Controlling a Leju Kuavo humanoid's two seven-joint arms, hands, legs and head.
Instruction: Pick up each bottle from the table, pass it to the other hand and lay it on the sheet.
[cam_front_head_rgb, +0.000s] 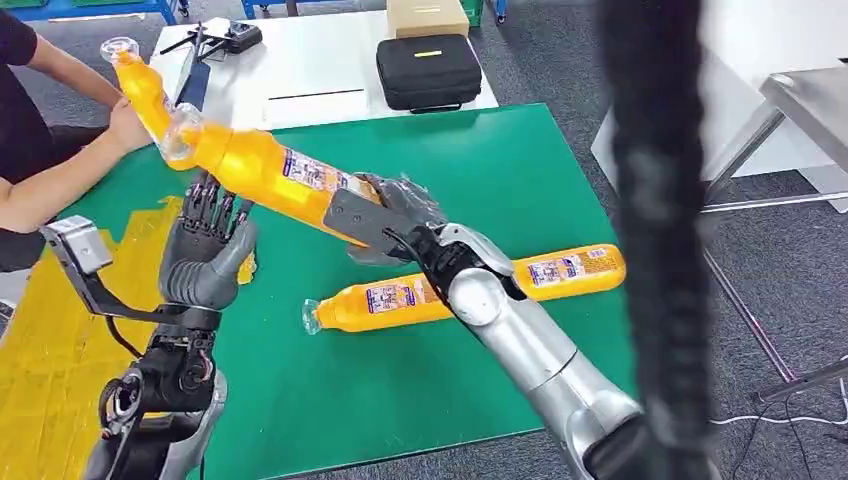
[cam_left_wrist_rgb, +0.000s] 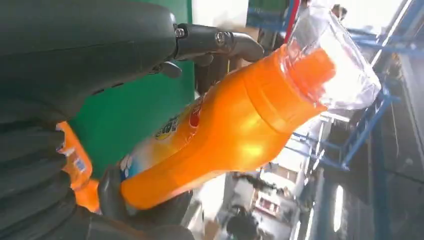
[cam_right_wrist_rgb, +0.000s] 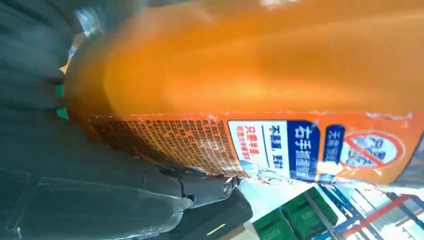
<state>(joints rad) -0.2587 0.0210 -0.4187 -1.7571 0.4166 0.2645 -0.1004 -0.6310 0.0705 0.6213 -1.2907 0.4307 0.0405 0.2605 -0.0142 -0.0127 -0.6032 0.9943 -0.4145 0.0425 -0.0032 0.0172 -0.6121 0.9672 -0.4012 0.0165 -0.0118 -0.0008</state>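
My right hand (cam_front_head_rgb: 385, 222) grips the base end of an orange bottle (cam_front_head_rgb: 262, 168), fingers wrapped round the labelled body, and holds it raised above the green table (cam_front_head_rgb: 520, 170). The bottle slants upward from the hand, its clear cap (cam_front_head_rgb: 178, 132) toward the far left. In the right wrist view the printed label (cam_right_wrist_rgb: 300, 147) lies just beside my thumb (cam_right_wrist_rgb: 200, 189), the orange body pressed against the palm.

My left hand (cam_front_head_rgb: 205, 250) stands upright just under the neck end of the same bottle, fingers apart and pointing up, holding nothing. In the head view the fingertips (cam_front_head_rgb: 205, 200) lie close below the bottle's body; whether they touch it I cannot tell. The left wrist view shows the bottle's shoulder and cap between my thumb and the darker fingers (cam_left_wrist_rgb: 220, 42), which do not close on it.

Two more orange bottles lie on their sides on the table, near my right forearm: the nearer bottle (cam_front_head_rgb: 370, 303) with its clear cap pointing left, and the farther bottle (cam_front_head_rgb: 570, 270) to its right, partly hidden behind the arm.

A yellow sheet (cam_front_head_rgb: 50, 330) covers the table's left side, beside my left arm.

At the far left a person's hand (cam_front_head_rgb: 125, 125) holds a fourth orange bottle (cam_front_head_rgb: 140, 85) upright-tilted, its cap uppermost, close to the cap of the bottle I hold.

Beyond the green table stands a white table (cam_front_head_rgb: 300, 70) carrying a black case (cam_front_head_rgb: 428, 70) and a cardboard box (cam_front_head_rgb: 428, 15).
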